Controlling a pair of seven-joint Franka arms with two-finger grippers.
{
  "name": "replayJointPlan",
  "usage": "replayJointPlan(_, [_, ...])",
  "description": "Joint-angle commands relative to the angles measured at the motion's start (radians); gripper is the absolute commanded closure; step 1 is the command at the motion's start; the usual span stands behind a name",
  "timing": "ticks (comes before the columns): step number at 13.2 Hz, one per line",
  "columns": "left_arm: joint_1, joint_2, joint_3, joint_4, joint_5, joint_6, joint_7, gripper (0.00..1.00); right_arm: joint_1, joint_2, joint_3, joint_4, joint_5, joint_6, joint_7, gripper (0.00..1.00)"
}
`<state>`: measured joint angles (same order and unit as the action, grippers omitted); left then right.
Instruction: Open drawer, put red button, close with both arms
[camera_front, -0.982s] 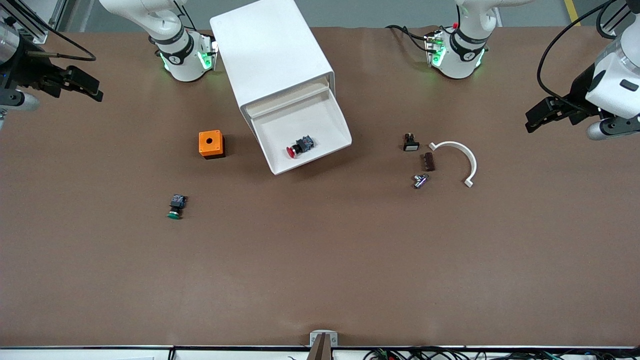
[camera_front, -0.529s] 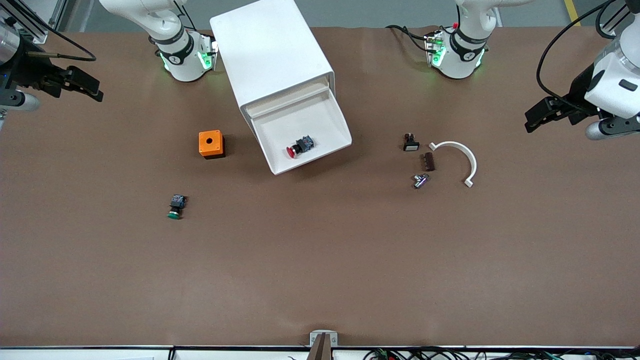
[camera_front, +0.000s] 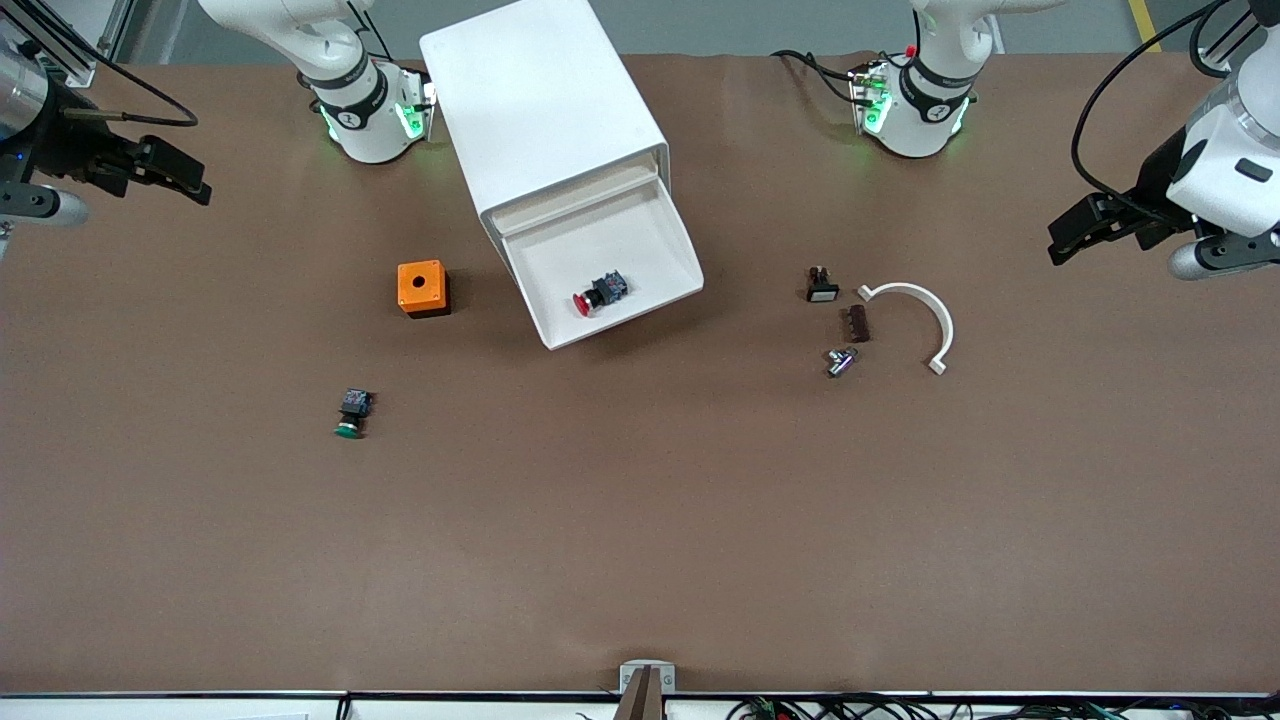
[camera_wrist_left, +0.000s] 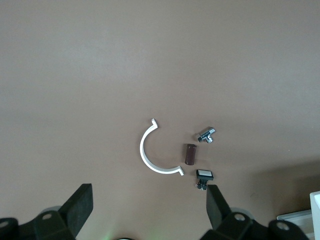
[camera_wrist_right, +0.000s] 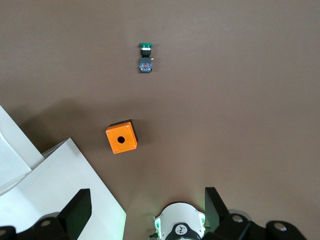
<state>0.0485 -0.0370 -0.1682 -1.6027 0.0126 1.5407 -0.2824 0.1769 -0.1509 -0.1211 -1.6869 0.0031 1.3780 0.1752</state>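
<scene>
In the front view, the drawer (camera_front: 610, 270) is seen pulled out of the cabinet (camera_front: 545, 110) at upper centre, with the red button (camera_front: 598, 293) already lying inside it. The right gripper (camera_front: 170, 175), at the upper left edge, and the left gripper (camera_front: 1085, 232), at the upper right edge, are held spread and empty, presumably parked clear before the closing push.

In the left wrist view, wide-apart fingers (camera_wrist_left: 80, 207) are shown above a white curved bracket (camera_wrist_left: 150, 152).

In the right wrist view, parted fingers (camera_wrist_right: 77, 210) frame an orange cube (camera_wrist_right: 121, 137) and a green button (camera_wrist_right: 145, 57).

White drawer (camera_front: 610, 262), red button (camera_front: 598, 293) with a black body, orange cube (camera_front: 422, 288), green-capped button (camera_front: 351, 413), brown bench (camera_front: 640, 520).
</scene>
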Motion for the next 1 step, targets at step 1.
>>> replayJointPlan(1, [-0.002,0.003,-0.004,0.01,0.006,0.003,0.003,0.0,0.004,-0.012,0.001,-0.01,-0.014,0.007,0.006,0.0])
